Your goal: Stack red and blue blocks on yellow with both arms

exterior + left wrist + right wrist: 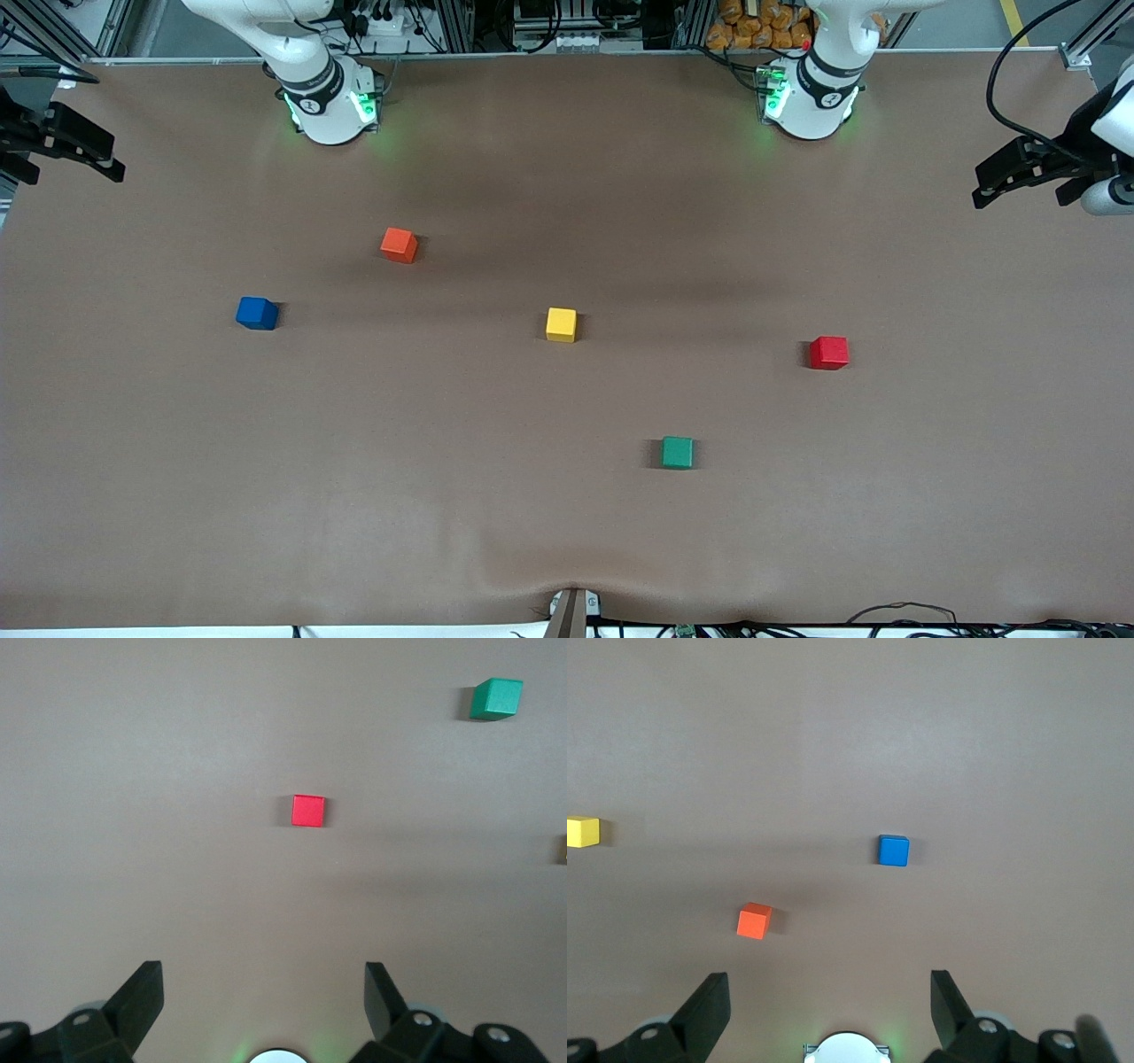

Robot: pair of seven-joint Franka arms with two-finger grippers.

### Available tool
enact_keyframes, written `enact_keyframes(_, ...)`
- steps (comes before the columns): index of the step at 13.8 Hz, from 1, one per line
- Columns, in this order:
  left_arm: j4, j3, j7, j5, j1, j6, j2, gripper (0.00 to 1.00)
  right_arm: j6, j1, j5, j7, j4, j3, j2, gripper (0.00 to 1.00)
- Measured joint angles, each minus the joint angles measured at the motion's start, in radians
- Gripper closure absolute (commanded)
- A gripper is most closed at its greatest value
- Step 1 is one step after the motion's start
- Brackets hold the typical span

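The yellow cube sits mid-table and shows at the edge of the right wrist view. The blue block lies toward the right arm's end. The red block lies toward the left arm's end. All three stand apart on the brown table. My right gripper hangs high over the table at its own end, open and empty. My left gripper hangs likewise over the table at its end, open and empty.
An orange-red cube lies farther from the front camera than the blue block. A green cube lies nearer to that camera than the yellow cube, between it and the red block. The arm bases stand along the table's back edge.
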Motion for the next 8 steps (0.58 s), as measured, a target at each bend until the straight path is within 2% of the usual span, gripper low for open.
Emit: enact_keyframes(8,0.009,0.003,0.0,0.0,0.0,-0.012,0.008,0.0,0.0,0.0,0.0,0.0,0.0,0.0,0.0,0.0)
